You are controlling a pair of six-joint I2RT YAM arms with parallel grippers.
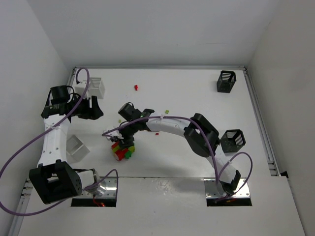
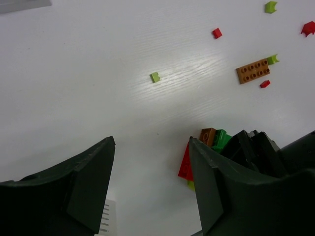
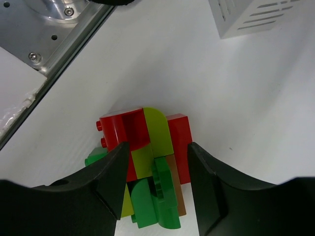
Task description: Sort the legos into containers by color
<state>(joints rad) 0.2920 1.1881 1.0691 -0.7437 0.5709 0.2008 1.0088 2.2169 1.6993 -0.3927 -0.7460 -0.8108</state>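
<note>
The clump's sides hide behind the right hand's fingers, and the white basket beyond the hand is cut off by the picture's top edge.

table white | lego clump centre | loose bricks | white baskets left | black baskets right

Readable markings, all three views: none. I am finding no text, label, brand, number or sign on the legos, the white basket, the far black basket or the table.
</note>
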